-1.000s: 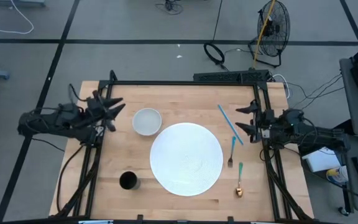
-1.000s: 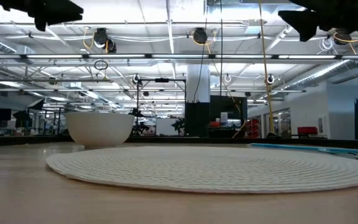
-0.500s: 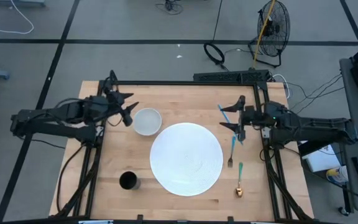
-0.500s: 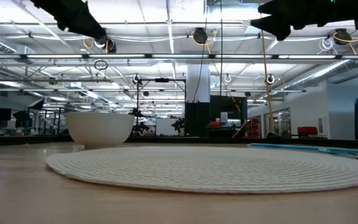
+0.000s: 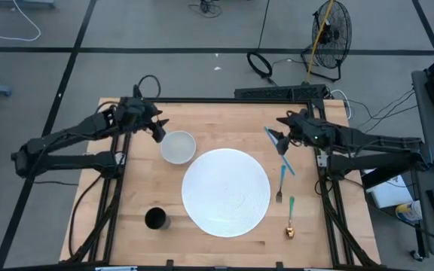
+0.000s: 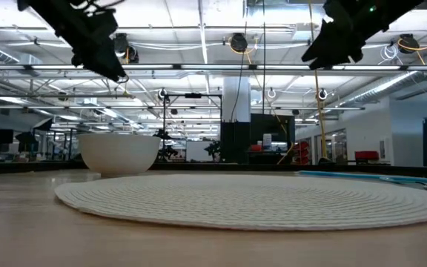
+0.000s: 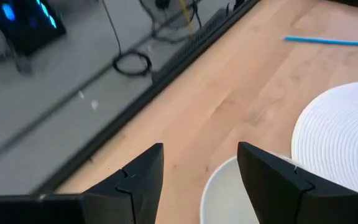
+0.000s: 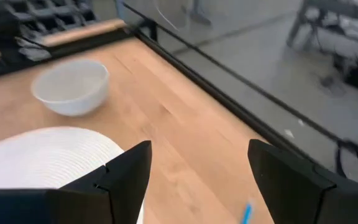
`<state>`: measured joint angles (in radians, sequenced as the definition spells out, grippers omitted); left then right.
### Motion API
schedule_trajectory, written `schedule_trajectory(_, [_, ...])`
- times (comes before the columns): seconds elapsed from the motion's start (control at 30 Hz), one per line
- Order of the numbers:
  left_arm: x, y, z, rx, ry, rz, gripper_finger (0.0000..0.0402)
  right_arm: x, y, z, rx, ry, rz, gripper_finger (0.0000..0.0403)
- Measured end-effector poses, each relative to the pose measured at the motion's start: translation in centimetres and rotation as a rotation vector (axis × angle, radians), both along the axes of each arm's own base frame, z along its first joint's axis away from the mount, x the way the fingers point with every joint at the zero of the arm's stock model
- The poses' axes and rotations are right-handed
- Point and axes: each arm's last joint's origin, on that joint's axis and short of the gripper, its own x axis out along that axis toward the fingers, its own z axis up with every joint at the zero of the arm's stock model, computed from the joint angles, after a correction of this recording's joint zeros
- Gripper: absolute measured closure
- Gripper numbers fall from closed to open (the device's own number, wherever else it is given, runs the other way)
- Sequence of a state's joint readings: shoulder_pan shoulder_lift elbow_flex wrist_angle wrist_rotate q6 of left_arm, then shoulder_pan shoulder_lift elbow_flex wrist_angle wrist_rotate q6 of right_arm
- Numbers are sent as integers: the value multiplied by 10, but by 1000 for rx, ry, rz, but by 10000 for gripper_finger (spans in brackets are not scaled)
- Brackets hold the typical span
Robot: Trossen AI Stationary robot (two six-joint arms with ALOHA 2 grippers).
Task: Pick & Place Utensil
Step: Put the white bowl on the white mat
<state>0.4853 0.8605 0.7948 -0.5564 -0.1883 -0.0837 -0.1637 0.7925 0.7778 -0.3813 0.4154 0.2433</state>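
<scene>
Both arms hover with jaws apart, the left gripper above a white bowl, the right gripper over a blue straw beside the fork on the table.

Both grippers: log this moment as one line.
left gripper: open, above bowl | right gripper: open, above blue straw | nothing held
</scene>
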Motion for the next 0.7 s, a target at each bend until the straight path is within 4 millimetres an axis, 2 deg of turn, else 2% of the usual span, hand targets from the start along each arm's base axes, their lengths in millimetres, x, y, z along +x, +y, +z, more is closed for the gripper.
schedule_trajectory(0.37, [8, 50, -44, -294, 132, 152, 190, 8, 0, -1, 30, 17, 99, 164])
schedule_trajectory(0.7, [19, 62, -69, -394, 222, 118, 190, 8, 1, -2, 33, 31, 100, 146])
